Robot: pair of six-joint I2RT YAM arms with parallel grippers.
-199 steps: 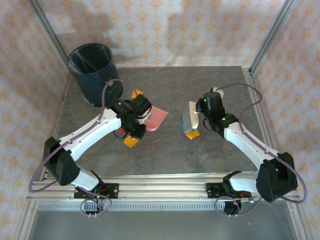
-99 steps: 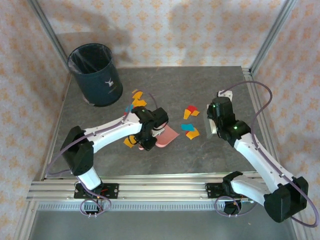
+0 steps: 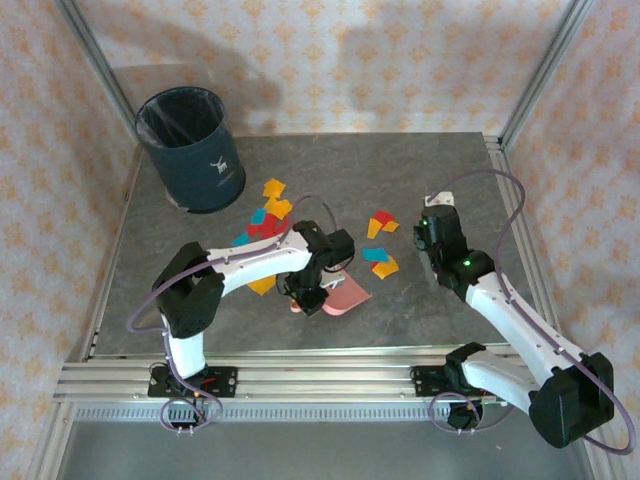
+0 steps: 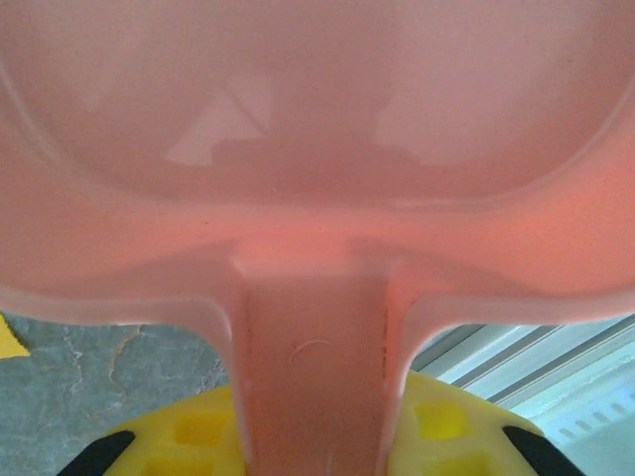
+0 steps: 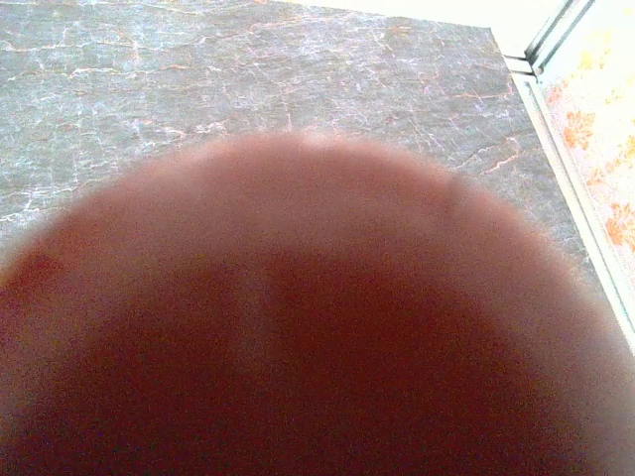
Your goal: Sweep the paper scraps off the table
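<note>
Just left of frame centre, the left gripper (image 3: 312, 290) is clamped on the handle of one pink dustpan (image 3: 348, 296), its yellow fingers (image 4: 189, 436) pressed against the handle's sides and the pan low over the table (image 3: 420, 310). At centre right, the right gripper (image 3: 432, 236) is closed; a blurred reddish-brown shape (image 5: 298, 327) before its camera cannot be identified. One dark bin (image 3: 190, 150) stands at upper left. About fourteen paper scraps (image 3: 268, 222) lie mid-table in two clusters, eight left of the dustpan and six right.
</note>
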